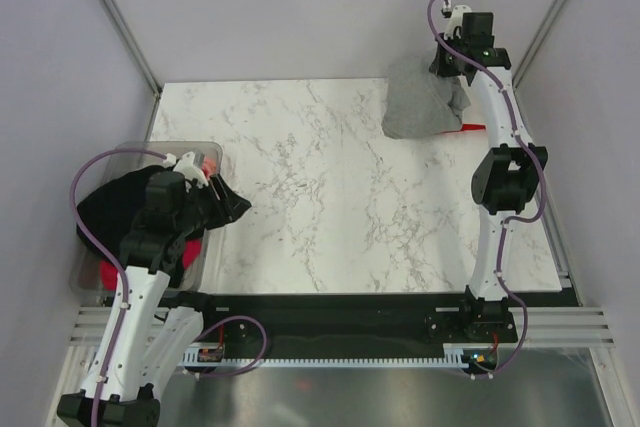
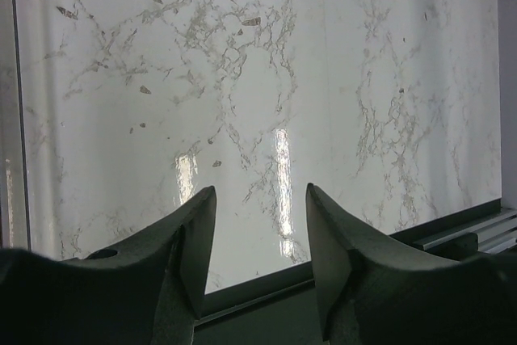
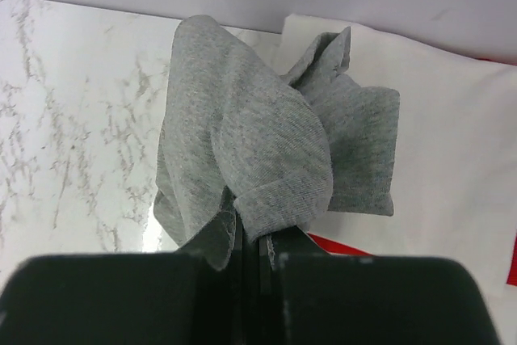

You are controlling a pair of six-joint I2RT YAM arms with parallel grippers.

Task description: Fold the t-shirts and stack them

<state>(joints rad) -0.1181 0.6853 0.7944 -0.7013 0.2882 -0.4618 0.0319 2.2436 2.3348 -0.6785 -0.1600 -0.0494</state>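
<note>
- Table (image 1: 330, 197): rectangular slab with a glossy white marble pattern and grey veining.
- Clear plastic tub (image 1: 212, 247): rigid and transparent, with rounded corners. It stands at the table's left edge, under the left arm.
- Black t-shirt (image 1: 120, 209): a soft, crumpled heap in the tub.
- Grey t-shirt (image 3: 258, 143): heather knit, bunched into a loose bundle at the far right corner of the table. Its long axis runs from the right gripper toward the table centre; in the right wrist view the folds fan up and away from the fingers. Whether its lower end rests on the surface cannot be told.
- White t-shirt (image 3: 452, 135): smooth and flat, lying under and beside the grey bundle.
- Red t-shirt (image 3: 339, 246): only a thin edge shows beneath the white one.
- Red cloth (image 1: 140, 272): a fold at the tub's near end, probably another shirt.
- Right gripper (image 3: 257, 252): fingers pressed together, pinching the grey fabric.
- Left gripper (image 2: 260, 240): dark fingers spread apart, nothing between them, facing bare marble.
</note>
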